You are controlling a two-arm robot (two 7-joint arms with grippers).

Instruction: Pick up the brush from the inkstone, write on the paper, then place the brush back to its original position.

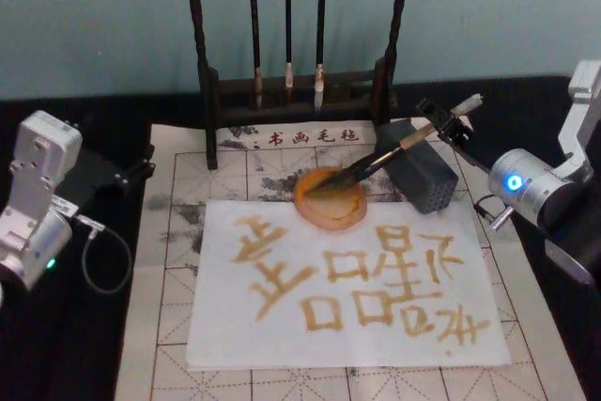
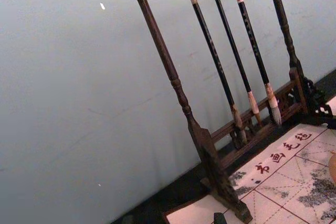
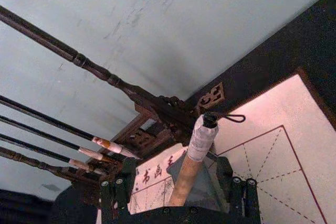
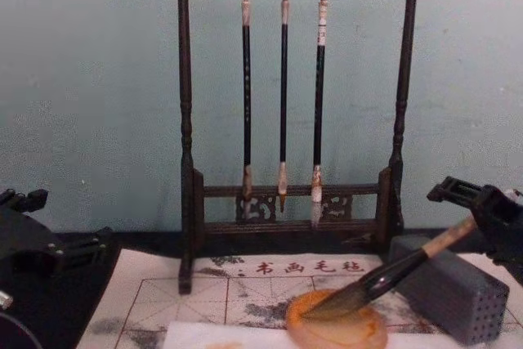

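The brush [image 1: 394, 152] lies slanted, its dark bristles resting in the orange inkstone [image 1: 331, 202] and its tan handle leaning on a grey block [image 1: 424, 176]. My right gripper [image 1: 449, 126] is at the handle's upper end. In the right wrist view the handle [image 3: 189, 166] passes between the two fingers [image 3: 118, 192] with a gap on each side, so the gripper [image 3: 181, 195] is open. From the chest view the brush [image 4: 392, 271] rises from the inkstone [image 4: 335, 328] toward that gripper [image 4: 478, 206]. The white paper [image 1: 235, 326] carries several orange-brown characters. My left gripper [image 1: 122, 174] is parked at the mat's far left corner.
A dark wooden rack [image 1: 291, 91] with three thin hanging brushes [image 4: 283, 96] stands behind the inkstone. A gridded felt mat [image 1: 178, 204] lies under the paper. The grey block with small holes [image 4: 453, 292] sits just right of the inkstone. A wall closes off the back.
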